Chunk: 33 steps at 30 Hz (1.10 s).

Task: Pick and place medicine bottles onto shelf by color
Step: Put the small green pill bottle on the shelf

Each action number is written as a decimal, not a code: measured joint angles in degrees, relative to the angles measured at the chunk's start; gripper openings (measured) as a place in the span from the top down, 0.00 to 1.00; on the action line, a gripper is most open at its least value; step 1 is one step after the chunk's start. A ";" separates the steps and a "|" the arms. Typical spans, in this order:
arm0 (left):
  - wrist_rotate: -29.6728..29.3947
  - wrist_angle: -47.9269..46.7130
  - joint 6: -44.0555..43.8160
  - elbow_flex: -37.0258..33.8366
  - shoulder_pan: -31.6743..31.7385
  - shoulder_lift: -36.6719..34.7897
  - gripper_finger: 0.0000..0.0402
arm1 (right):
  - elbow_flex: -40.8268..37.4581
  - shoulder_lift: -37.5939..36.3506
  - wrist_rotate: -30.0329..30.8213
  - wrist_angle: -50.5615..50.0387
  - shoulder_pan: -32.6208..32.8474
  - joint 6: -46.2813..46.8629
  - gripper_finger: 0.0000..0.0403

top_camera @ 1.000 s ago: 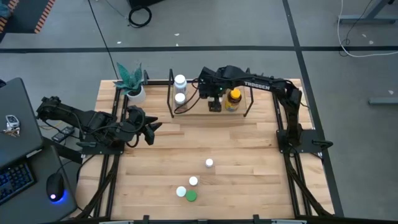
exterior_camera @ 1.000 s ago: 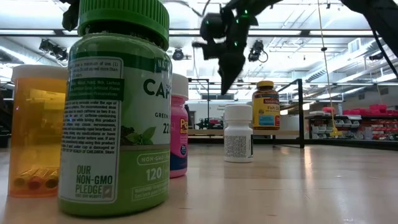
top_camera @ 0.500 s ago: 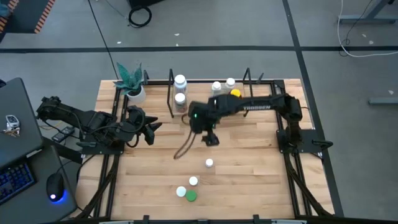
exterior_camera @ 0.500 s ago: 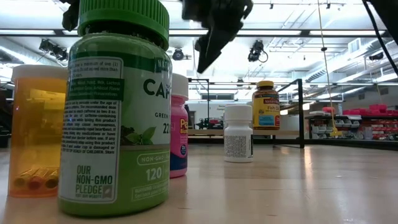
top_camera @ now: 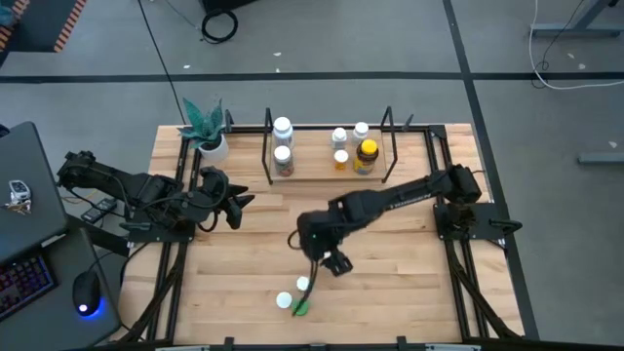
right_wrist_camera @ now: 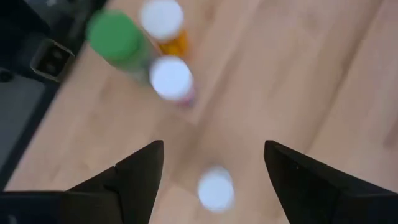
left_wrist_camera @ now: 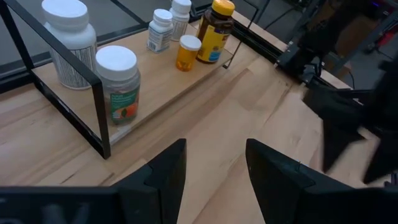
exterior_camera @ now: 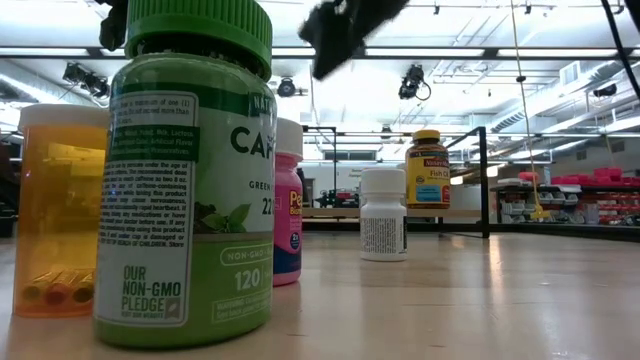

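Observation:
The shelf [top_camera: 314, 175] stands at the far centre on its pale base. It holds two white-capped medicine bottles [top_camera: 283, 154] on its left end. On its right end are two small white ones, a small orange one and a dark amber bottle [top_camera: 367, 156] with a yellow cap. Loose bottles stand upright near the front edge: green-capped [top_camera: 299, 308], orange [exterior_camera: 55, 210], pink [exterior_camera: 288, 200] and white [exterior_camera: 383, 213]. My right gripper [top_camera: 335, 261] hovers open above these bottles [right_wrist_camera: 171, 78]. My left gripper [top_camera: 234, 200] waits open at the table's left, nothing between its fingers [left_wrist_camera: 168, 168].
A potted plant [top_camera: 207, 132] stands at the far left corner beside the shelf. Black arm frames [top_camera: 175, 234] run along both sides of the table. Bare wood lies between the shelf and the loose bottles.
My right gripper has left the shelf's right end and swung quickly toward the table's near edge and a little left, turning as it went. It now hangs over the loose bottles. The bottles on the shelf stand where they were.

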 joint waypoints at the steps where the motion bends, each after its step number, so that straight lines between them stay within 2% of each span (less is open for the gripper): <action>1: 0.00 0.00 -0.04 0.00 0.00 -0.02 0.57 | 0.01 0.00 0.14 1.53 0.93 0.00 0.29; 7: 0.02 0.00 -0.07 0.00 0.00 -0.01 0.57 | -0.04 0.04 0.49 11.88 6.69 -1.40 0.29; 11: 0.02 0.00 -0.06 -0.02 0.00 0.00 0.57 | -2.94 0.04 1.79 21.02 9.39 -3.63 0.30; 22: 0.02 -0.04 3.13 -0.01 0.04 0.00 0.57 | -19.58 0.09 0.82 52.19 11.60 0.25 0.30; 28: 0.02 -0.26 3.44 -0.02 0.04 0.00 0.57 | -26.27 0.39 0.81 62.35 11.60 4.68 0.27; 33: 0.15 -1.28 3.28 0.00 0.04 -0.01 0.57 | -26.19 3.08 1.20 65.80 11.77 5.37 0.21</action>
